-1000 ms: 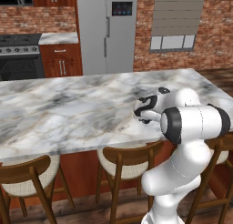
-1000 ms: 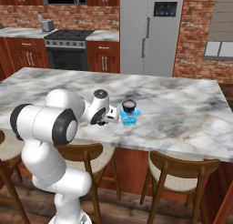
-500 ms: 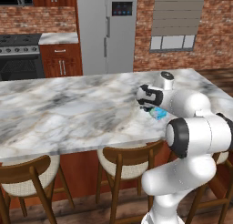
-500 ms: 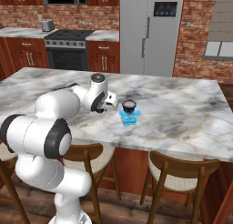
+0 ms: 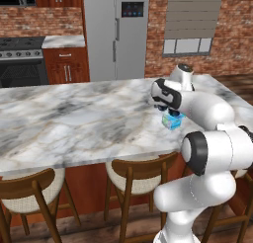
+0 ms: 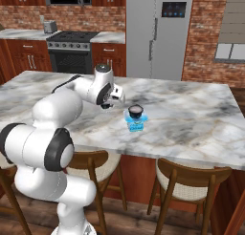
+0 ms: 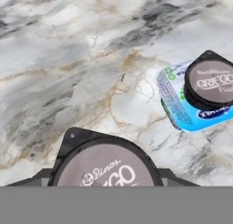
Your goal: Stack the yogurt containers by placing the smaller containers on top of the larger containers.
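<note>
Claw (image 7: 103, 184) clamped on dark cup (image 7: 103, 166), carried above counter (image 7: 68, 82). Cup judged light, rigid, slick-sided; rim grip best. Second cup (image 7: 210, 84) sat atop blue tub (image 7: 175, 102).

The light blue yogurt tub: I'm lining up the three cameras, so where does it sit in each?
Left base view: light blue tub right of centre, by the hand.
Right base view: tub at centre, a dark cup on top.
Hand view: tub at the right edge.
Shared landmark: the marble counter.
</note>
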